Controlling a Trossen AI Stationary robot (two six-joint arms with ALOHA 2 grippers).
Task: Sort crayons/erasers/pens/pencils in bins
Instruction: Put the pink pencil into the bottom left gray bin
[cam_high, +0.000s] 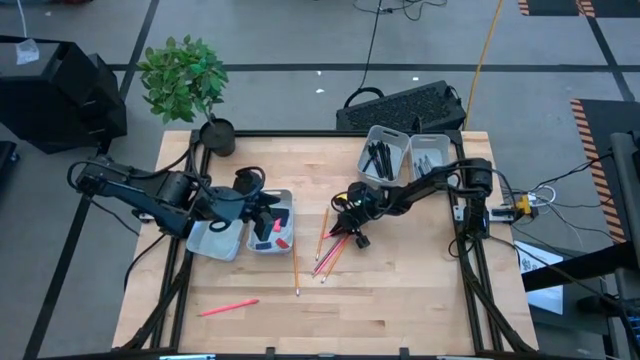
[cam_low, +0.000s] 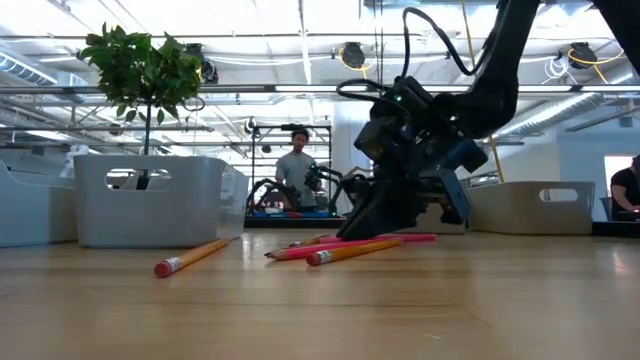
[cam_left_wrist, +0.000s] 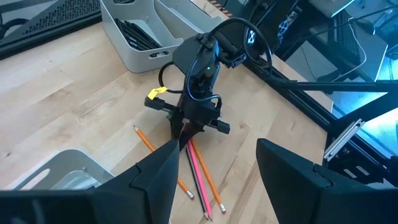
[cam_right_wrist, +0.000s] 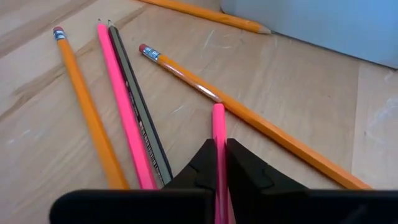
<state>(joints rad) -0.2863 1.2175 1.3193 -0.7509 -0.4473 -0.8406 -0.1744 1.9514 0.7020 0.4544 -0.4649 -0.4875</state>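
Note:
Several pencils (cam_high: 328, 250), orange, pink and one dark, lie in a loose fan on the table's middle. My right gripper (cam_high: 345, 232) is down among them, shut on a pink pencil (cam_right_wrist: 218, 124). A single pink pencil (cam_high: 228, 308) lies near the front left, and an orange one (cam_high: 295, 265) lies left of the fan. My left gripper (cam_left_wrist: 217, 180) hovers open over the left pair of bins (cam_high: 222, 243), which hold small erasers (cam_high: 282, 242). The far right pair of bins (cam_high: 432, 150) holds black pens (cam_high: 380, 158). My right gripper pinches the pink pencil between its two fingers (cam_right_wrist: 242, 168). The pencil runs lengthwise along the fingers, and a short end (cam_right_wrist: 218, 111) sticks out past the tips. In the low view the fingers (cam_low: 372, 222) slant down to the tabletop. Whether the pencil is lifted, I cannot tell.
A potted plant (cam_high: 185, 80) stands at the table's far left corner, and a black case with a grille lies behind the far edge. The left pair of bins (cam_low: 150, 212) shows at the left of the low view. People are in the room beyond.

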